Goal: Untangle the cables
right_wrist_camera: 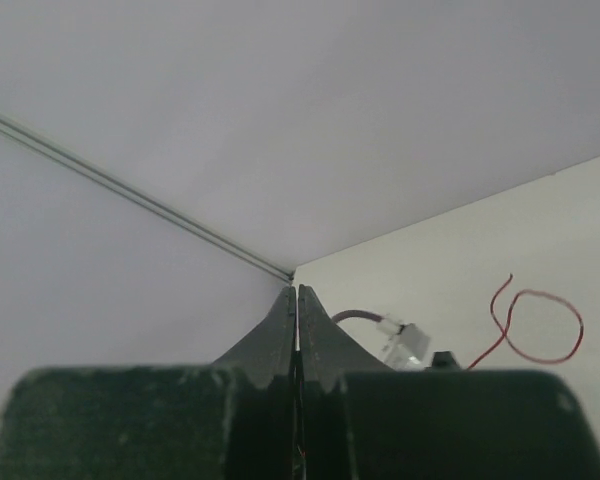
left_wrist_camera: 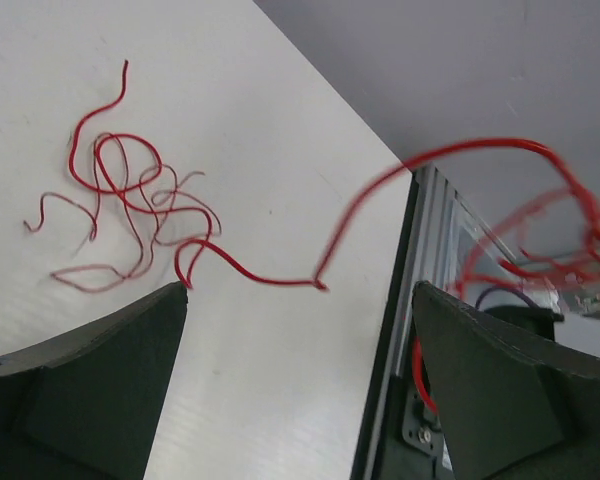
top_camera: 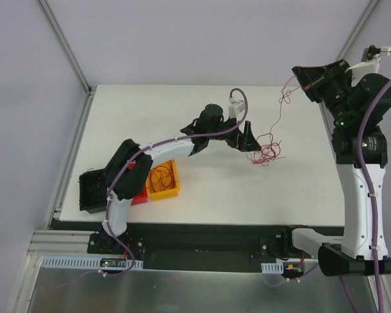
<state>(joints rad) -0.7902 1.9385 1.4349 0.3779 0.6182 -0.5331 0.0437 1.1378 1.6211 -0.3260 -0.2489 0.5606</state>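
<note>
Cables (top_camera: 266,153) tangled on counter (top_camera: 182,117)
Wide-open left tool (left_wrist_camera: 302,288) holds nothing; right tool (right_wrist_camera: 298,300) pinched shut on one raised strand.

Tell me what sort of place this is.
Probably a robotics lab cell: white table walled by plain panels, left arm and right arm bolted at its near edge, tangled red cables.

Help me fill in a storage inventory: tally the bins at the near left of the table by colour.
Yellow bin: 1
Red bin: 1 (partly hidden)
Black bin: 1
Total: 3
</note>
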